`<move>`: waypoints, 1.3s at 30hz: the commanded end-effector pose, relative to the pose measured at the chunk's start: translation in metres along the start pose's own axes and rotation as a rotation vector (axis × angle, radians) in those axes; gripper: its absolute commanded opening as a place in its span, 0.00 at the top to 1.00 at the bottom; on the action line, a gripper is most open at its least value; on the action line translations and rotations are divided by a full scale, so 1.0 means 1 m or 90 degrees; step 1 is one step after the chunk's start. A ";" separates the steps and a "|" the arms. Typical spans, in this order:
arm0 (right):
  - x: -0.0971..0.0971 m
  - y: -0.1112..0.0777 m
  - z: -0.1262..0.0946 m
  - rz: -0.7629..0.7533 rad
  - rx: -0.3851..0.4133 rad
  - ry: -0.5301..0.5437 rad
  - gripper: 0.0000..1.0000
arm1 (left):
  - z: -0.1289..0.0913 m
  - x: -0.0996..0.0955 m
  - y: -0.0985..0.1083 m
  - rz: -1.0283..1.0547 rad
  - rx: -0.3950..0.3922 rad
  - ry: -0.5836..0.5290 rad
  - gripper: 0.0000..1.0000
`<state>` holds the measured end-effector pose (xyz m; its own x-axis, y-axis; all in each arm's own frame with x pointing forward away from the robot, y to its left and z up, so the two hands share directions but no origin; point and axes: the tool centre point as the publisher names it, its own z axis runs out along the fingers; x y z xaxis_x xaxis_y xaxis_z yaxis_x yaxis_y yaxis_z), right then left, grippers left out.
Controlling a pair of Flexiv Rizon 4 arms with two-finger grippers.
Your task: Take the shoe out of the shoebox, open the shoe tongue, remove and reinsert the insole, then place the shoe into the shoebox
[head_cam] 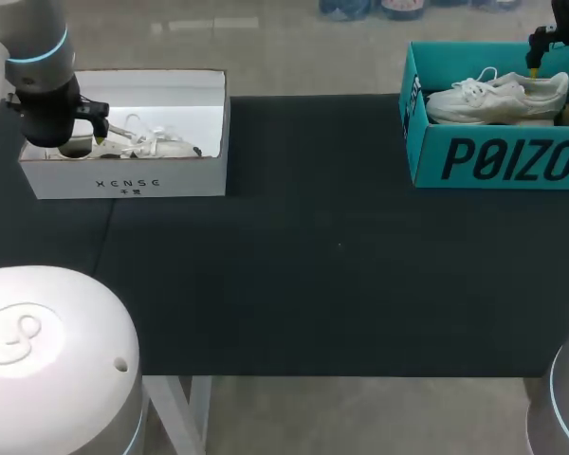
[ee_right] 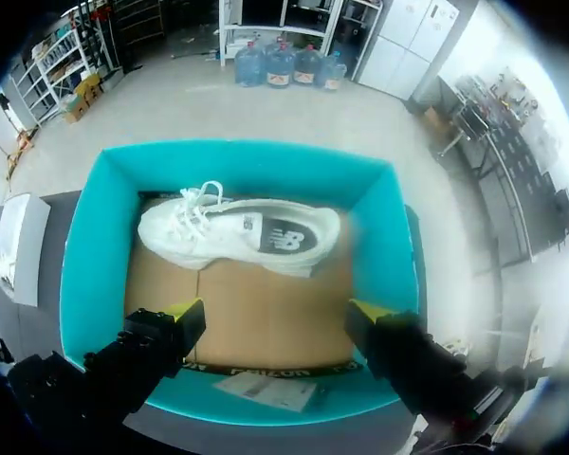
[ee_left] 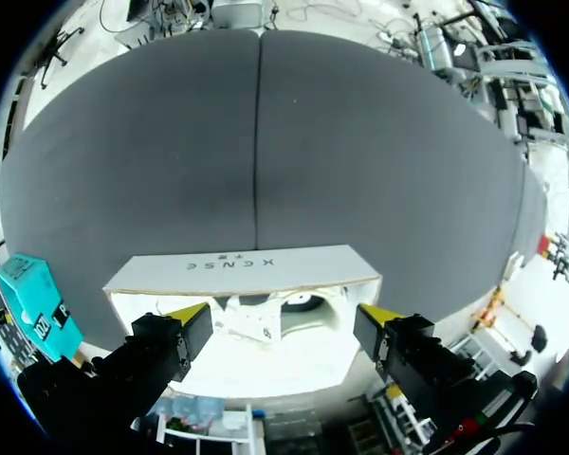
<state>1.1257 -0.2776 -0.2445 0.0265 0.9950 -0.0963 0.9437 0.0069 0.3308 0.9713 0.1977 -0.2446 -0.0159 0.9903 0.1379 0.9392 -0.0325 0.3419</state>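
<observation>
**Both pincers wide and empty, each over its own shoebox**

The left gripper (ee_left: 284, 315) stands with its yellow-tipped fingers spread wide and grips nothing. It hangs over the open white cardboard shoebox (head_cam: 133, 180). A pale laced shoe (head_cam: 156, 144) lies inside that box, under and between the fingers. Whether a finger touches it cannot be told.

The right gripper (ee_right: 275, 311) is just as wide and also holds nothing. It hovers above the open teal cardboard shoebox (ee_right: 85, 275), clear of the contents. A white sneaker (ee_right: 237, 237) lies ahead of the fingers along the box's far wall, resting on the brown cardboard floor (ee_right: 256, 322). A white paper slip (ee_right: 266, 389) sits by the near wall.

In the head view the white box is at ten o'clock on the dark cloth table (head_cam: 313, 265) and the teal box at two o'clock. The two boxes are well apart.
</observation>
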 end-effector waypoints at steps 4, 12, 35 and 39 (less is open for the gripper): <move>-0.035 0.049 0.056 0.018 0.090 0.018 0.00 | -0.001 0.000 -0.001 0.001 -0.001 0.001 0.00; -0.054 0.058 0.091 0.014 0.111 0.018 0.00 | -0.001 0.000 -0.001 0.001 -0.001 0.001 0.00; -0.071 0.048 0.129 -0.004 0.138 0.020 0.00 | -0.001 0.000 -0.001 0.001 -0.001 0.001 0.00; -0.070 0.046 0.131 -0.008 0.141 0.022 0.00 | -0.001 0.000 -0.001 0.001 -0.001 0.001 0.00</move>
<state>1.2025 -0.3587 -0.3419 0.0087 0.9976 -0.0684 0.9895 0.0013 0.1443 0.9713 0.1977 -0.2446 -0.0159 0.9903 0.1379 0.9392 -0.0325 0.3419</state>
